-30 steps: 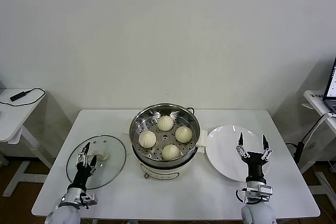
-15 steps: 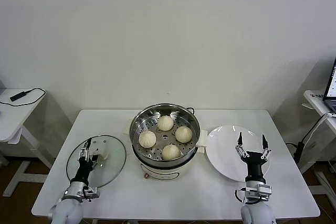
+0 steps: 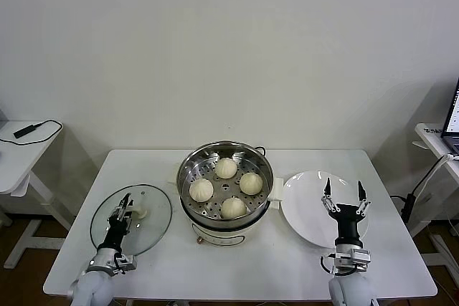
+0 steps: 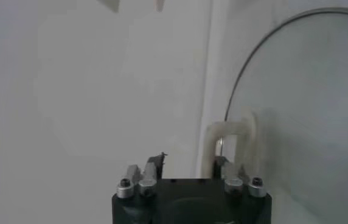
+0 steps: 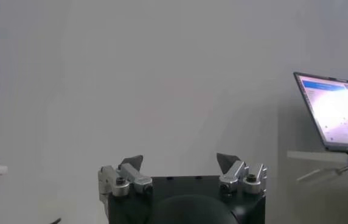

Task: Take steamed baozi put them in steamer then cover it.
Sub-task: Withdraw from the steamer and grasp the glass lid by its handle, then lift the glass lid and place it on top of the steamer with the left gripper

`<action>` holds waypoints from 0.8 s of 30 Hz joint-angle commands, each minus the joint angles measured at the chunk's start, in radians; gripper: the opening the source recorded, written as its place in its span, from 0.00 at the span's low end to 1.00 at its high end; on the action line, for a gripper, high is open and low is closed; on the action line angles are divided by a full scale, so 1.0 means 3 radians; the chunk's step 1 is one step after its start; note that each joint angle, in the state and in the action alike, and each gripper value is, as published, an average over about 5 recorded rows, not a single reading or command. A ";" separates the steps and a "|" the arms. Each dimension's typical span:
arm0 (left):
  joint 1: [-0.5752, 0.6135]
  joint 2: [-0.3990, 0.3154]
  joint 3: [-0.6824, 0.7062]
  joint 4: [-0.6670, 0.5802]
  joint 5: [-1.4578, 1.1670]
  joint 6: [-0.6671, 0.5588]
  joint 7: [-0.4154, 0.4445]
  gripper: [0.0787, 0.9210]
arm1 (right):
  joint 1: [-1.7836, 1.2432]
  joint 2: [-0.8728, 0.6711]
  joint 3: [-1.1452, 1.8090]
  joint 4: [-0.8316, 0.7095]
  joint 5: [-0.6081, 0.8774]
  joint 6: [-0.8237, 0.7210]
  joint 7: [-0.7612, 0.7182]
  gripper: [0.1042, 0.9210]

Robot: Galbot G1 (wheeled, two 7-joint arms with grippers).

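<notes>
Already all four steamed baozi sit on the tray inside the steamer at the desk's middle, so only covering is left. The cover lies flat near the left edge; the left gripper is at its white handle, fingers narrowed around it, though whether they pinch it firmly I cannot tell. Next likely calls for lifting the lid level, carrying it toward the middle and lowering it square on the rim. Right gripper hovers over the white plate by the right edge, fingers spread, holding nothing. Nothing stands between lid and pot.
</notes>
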 commanded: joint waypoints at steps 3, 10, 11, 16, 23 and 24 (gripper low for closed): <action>-0.0001 0.0012 -0.0005 0.0001 -0.0116 -0.0009 0.0034 0.26 | 0.0012 0.0002 -0.0018 0.0006 -0.0024 -0.0009 0.0002 0.88; 0.0125 0.0047 -0.0016 -0.0343 -0.0345 0.0079 0.0078 0.14 | 0.0005 0.0008 -0.0040 0.0017 -0.0066 0.0001 0.0003 0.88; 0.0149 0.0057 -0.0028 -0.0424 -0.0375 0.0096 0.0086 0.14 | 0.0006 0.0008 -0.0042 0.0018 -0.0071 0.0002 0.0003 0.88; 0.0243 0.0155 -0.0111 -0.0956 -0.0541 0.0225 0.0127 0.14 | 0.0014 0.0008 -0.0055 0.0017 -0.0102 0.0001 0.0004 0.88; 0.0262 0.0330 -0.0204 -0.1706 -0.0760 0.0509 0.0265 0.14 | 0.0035 0.0012 -0.0061 0.0011 -0.0121 -0.0008 0.0008 0.88; 0.0266 0.0347 -0.0193 -0.1812 -0.0769 0.0552 0.0292 0.14 | 0.0041 0.0014 -0.0057 0.0008 -0.0122 -0.0011 0.0012 0.88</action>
